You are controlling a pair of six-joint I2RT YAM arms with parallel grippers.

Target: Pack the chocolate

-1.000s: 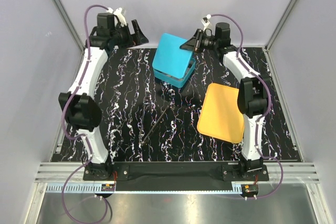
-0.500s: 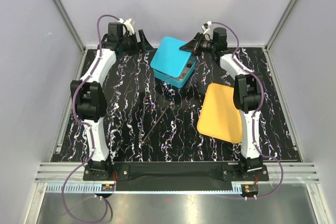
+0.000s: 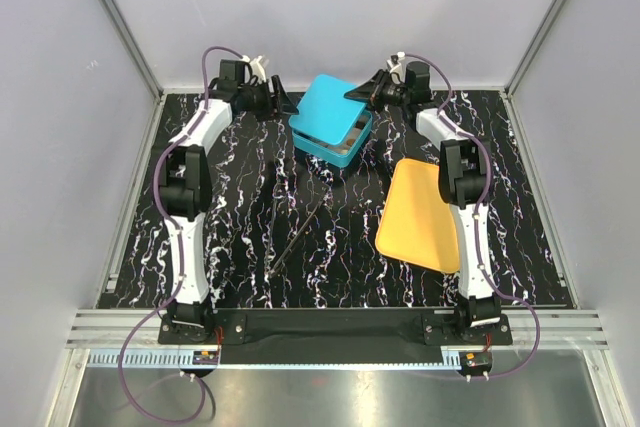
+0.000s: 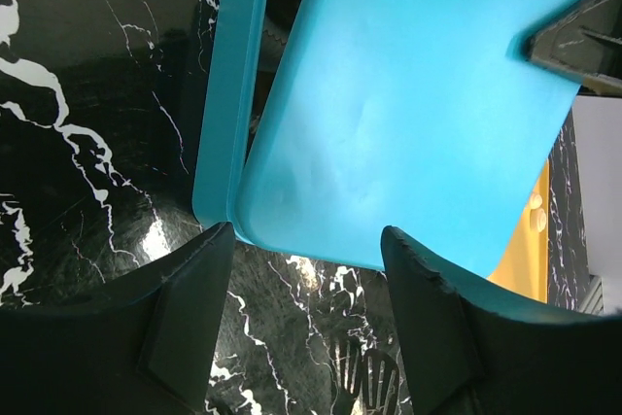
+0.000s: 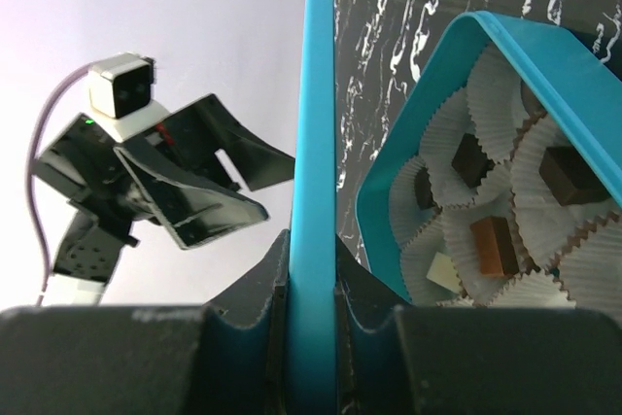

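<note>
The left gripper (image 4: 303,240) has its jaws wide with nothing between them. Just ahead of the gap lies the near edge of the blue lid (image 4: 408,114), whose broad face fills the space in front of both fingers (image 4: 185,328). Ahead and to the left of the jaws the wall of the blue box (image 4: 228,114) shows under the lid. Its corner comes very near the left fingertip, but I cannot tell whether they touch. Beyond the lid, ahead and to the right, a strip of the yellow tray (image 4: 533,259) is visible.

The right gripper (image 5: 311,252) is clamped on the lid's edge, one finger flat on each face, so the lid runs edge-on straight out from the jaws. Just right of these jaws the box lies open, lined with white paper cups (image 5: 486,94). The chocolate (image 5: 473,158) sits inside the box in those cups: several dark brown blocks, and one pale cream piece in the cup nearest the right finger.

From above, the lid slants over the box, held between the two grippers' reach at the far side of the black marbled table (image 3: 240,207). The tray lies nearer the arm bases than the right jaws, and a thin rod (image 3: 300,235) lies well apart from both pairs of jaws
</note>
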